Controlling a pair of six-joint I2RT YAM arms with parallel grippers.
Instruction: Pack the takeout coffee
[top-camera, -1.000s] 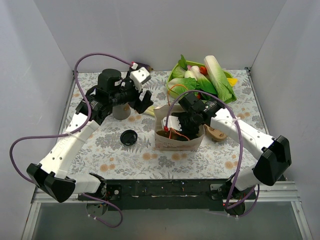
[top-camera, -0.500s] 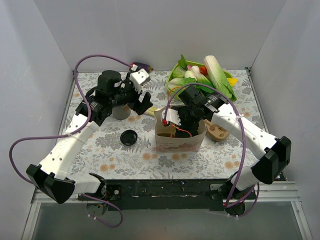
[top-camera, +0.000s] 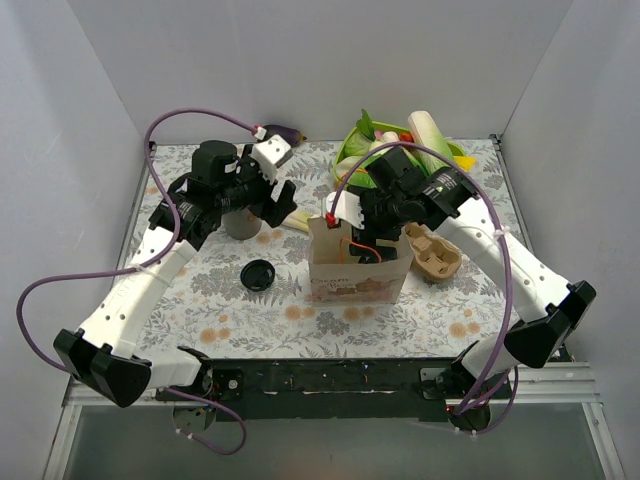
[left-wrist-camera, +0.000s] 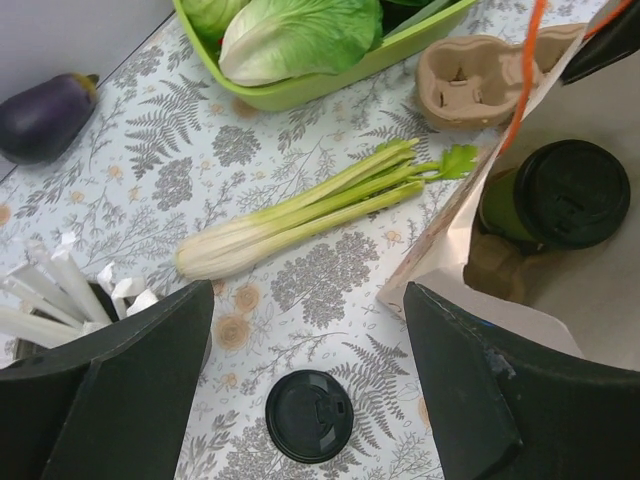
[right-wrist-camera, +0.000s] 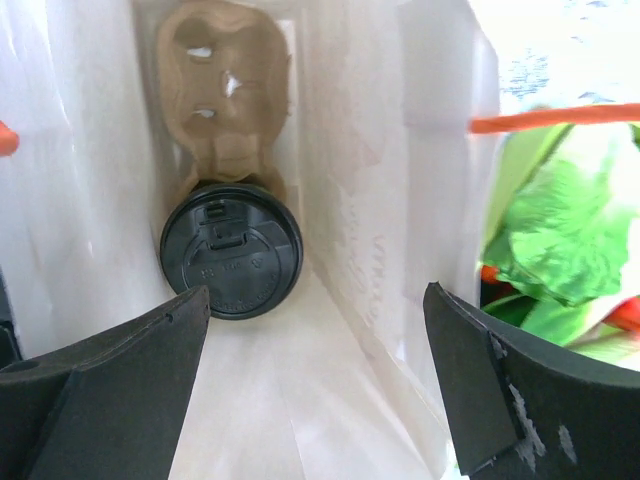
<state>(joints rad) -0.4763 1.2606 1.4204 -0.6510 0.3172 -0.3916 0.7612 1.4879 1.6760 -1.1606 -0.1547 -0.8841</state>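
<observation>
Nearest: loose lid (top-camera: 258, 275), a flat black plastic disc on the fern-print cloth (top-camera: 450, 300), left of the bag (top-camera: 355, 272). The bag is tan kraft paper, boxy, upright, mouth open.

The coffee (left-wrist-camera: 560, 195) sits upright at the bottom of the bag. It has a round green paper wall and a matte black plastic cap with a sip tab and embossed text. The cap hides the rim. It's touching a moulded pulp insert (right-wrist-camera: 225, 90).

The right gripper (right-wrist-camera: 315, 295) hangs over the bag mouth, fingers spread wide, nothing held. 1 s ago it was down inside the bag; now it's lifted clear toward the far side, and the bag stands taller.

Just right of the bag is a carrier (top-camera: 432, 250), beige pulp with cup wells, more exposed than before.

The left gripper (left-wrist-camera: 308, 300) is also spread wide and empty, above the cloth between the stirrer cup (top-camera: 240, 222) and the bag. It has barely shifted.

The celery (left-wrist-camera: 310, 205), a long ribbed pale-green stalk, lies flat behind the bag.

Far edge: a lime plastic tray (left-wrist-camera: 330, 85) of crinkled leafy greens, and a glossy purple eggplant (left-wrist-camera: 45, 115) near the back wall.
</observation>
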